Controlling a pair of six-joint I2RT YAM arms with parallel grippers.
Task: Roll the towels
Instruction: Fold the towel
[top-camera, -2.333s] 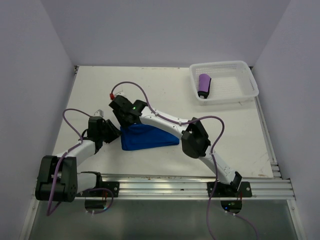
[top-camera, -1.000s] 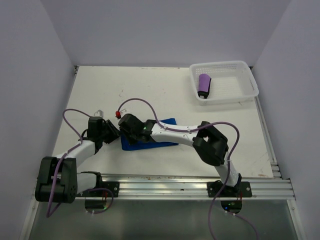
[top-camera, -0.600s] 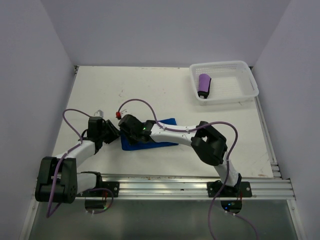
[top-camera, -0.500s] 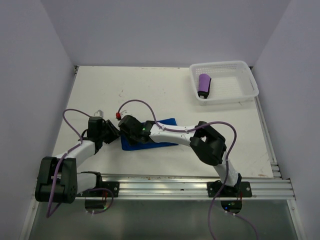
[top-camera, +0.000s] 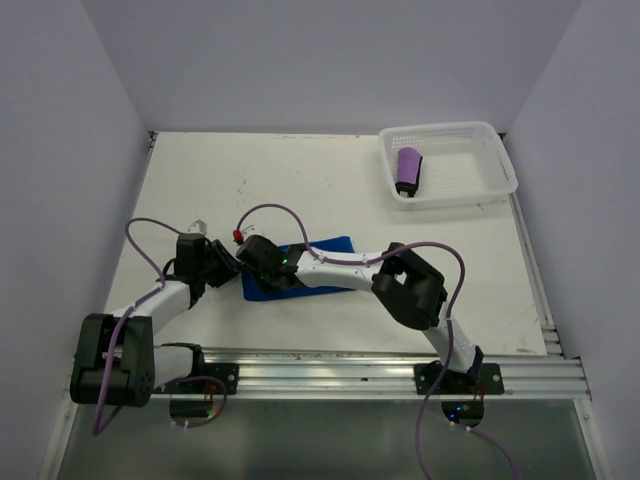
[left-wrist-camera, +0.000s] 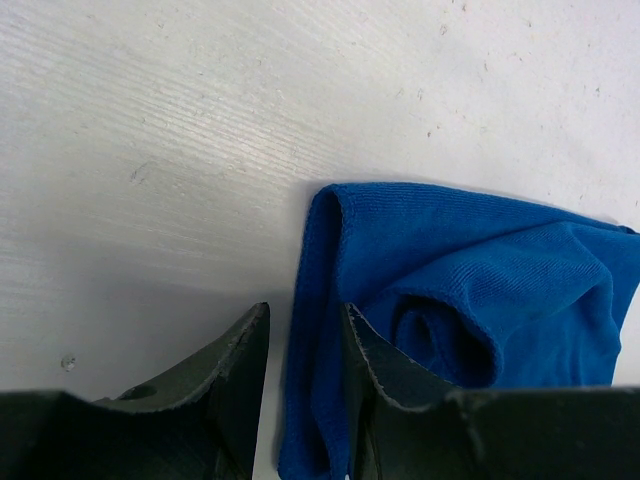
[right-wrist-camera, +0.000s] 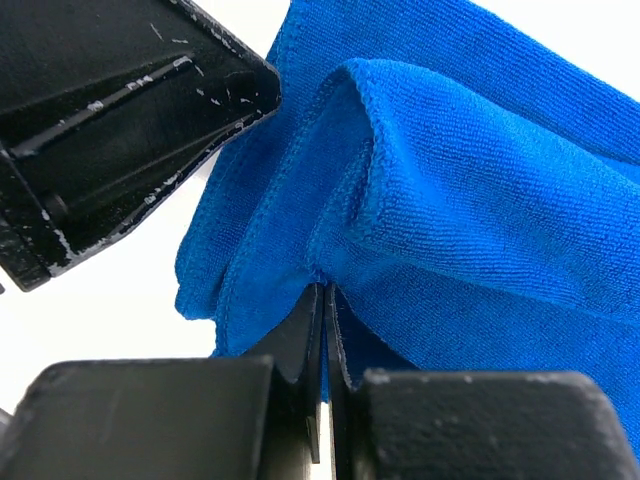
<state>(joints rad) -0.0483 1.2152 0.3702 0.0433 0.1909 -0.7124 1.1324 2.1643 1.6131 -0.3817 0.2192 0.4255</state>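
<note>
A flat white table (top-camera: 330, 180) bears everything, with a white plastic mesh basket (top-camera: 480, 165) at its far right corner. A bright blue cloth towel (top-camera: 335, 245) lies crumpled and partly folded on the table's near left part, well apart from the basket, mostly under the right arm's forearm. A dark purple towel (top-camera: 408, 168), rolled into a short cylinder, lies in the left part of the basket. The left gripper (left-wrist-camera: 303, 320) sits at the blue towel's left edge, its jaws part open with that edge between them, not pinched. The right gripper (right-wrist-camera: 323, 295) is just beside it, jaws closed to a slit on a raised fold of the blue towel.
</note>
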